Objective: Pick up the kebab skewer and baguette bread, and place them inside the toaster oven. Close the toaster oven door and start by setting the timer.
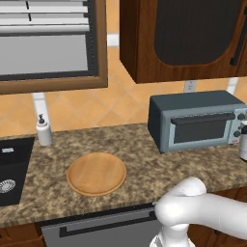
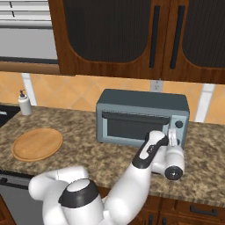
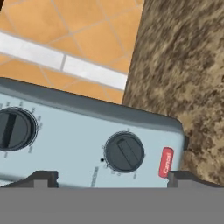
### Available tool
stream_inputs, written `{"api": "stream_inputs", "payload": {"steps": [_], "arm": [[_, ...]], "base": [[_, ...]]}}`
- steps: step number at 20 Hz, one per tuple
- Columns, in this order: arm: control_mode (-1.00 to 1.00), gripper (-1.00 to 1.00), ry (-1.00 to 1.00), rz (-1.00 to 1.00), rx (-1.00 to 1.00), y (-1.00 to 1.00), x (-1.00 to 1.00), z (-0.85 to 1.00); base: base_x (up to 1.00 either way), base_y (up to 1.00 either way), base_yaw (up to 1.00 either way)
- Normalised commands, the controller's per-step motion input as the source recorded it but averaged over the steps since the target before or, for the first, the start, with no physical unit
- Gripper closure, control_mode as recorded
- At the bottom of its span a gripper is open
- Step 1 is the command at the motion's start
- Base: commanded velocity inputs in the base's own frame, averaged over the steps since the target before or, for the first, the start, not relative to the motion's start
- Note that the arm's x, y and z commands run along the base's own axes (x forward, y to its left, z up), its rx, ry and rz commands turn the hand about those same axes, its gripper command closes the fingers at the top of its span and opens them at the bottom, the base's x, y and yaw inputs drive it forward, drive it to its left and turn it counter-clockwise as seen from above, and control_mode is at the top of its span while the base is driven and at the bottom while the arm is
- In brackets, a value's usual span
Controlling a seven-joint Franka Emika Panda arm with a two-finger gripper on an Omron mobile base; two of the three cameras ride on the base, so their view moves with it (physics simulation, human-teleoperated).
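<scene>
The slate-blue toaster oven point(image 2: 143, 115) stands on the counter against the wall. The toaster oven door point(image 2: 134, 126) is closed, with its bar handle along the top edge. My gripper point(image 2: 172, 139) is right in front of the oven's control panel on its right side. In the hand view my gripper point(image 3: 111, 179) is open. A dark round dial point(image 3: 124, 152) sits between the two fingertips point(image 3: 42, 178), just ahead of them and untouched. A second dial point(image 3: 14, 129) is off to the left, and a red Cancel button point(image 3: 166, 162) lies near the right tip. The kebab skewer and baguette bread are out of view.
A round wooden plate point(image 1: 96, 173) lies bare on the granite counter point(image 1: 140, 159), left of the oven. A white soap bottle point(image 1: 43, 130) stands by the black sink point(image 1: 12, 169). Dark wood cabinets point(image 2: 132, 35) hang above the oven.
</scene>
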Motion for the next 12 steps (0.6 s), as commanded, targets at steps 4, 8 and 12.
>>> {"api": "stream_inputs", "payload": {"steps": [4, 8, 12], "arm": [[-1.0, -1.0, 0.0, 0.0, 0.0, -0.23, 0.21, -0.09], [-1.0, -1.0, 0.0, 0.0, 0.0, -0.15, 0.26, -0.15], [-1.0, -1.0, 0.0, 0.0, 0.0, 0.0, 0.18, -0.1]], "base": [[0.0, 0.0, 0.0], [0.0, 0.0, 0.0], [0.0, 0.0, 0.0]]}}
